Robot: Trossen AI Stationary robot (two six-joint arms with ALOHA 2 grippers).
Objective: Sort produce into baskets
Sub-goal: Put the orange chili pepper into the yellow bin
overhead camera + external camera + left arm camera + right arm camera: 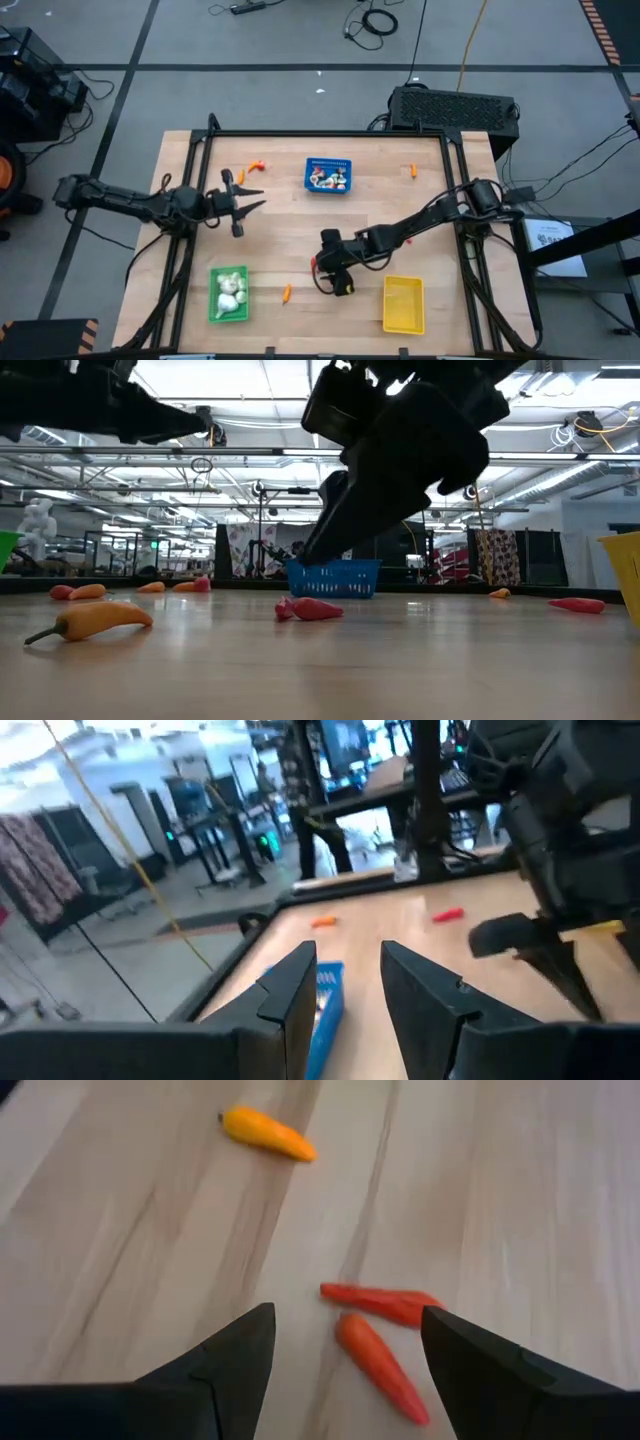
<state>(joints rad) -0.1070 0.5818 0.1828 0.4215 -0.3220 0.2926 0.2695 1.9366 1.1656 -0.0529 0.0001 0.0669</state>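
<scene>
Starting on the left side, the left tool hangs over the bare table with its fingers partly open and nothing in them, so it looks like it's just waiting; near the front edge sits the green basket with white garlic bulbs already in it, and a yellow-orange pepper lies loose just beside it; moving along, the blue basket near the back holds a few small pieces; the right tool is low over the table, open wide and empty, with two red peppers lying touching each other right between its fingers; the yellow basket is just to the right and looks empty; a few more orange bits lie near the back; my guess is these peppers are light, hard, slick plastic that'll squirt out if pinched at the tapered tip, so I'd take one across its fat middle.
</scene>
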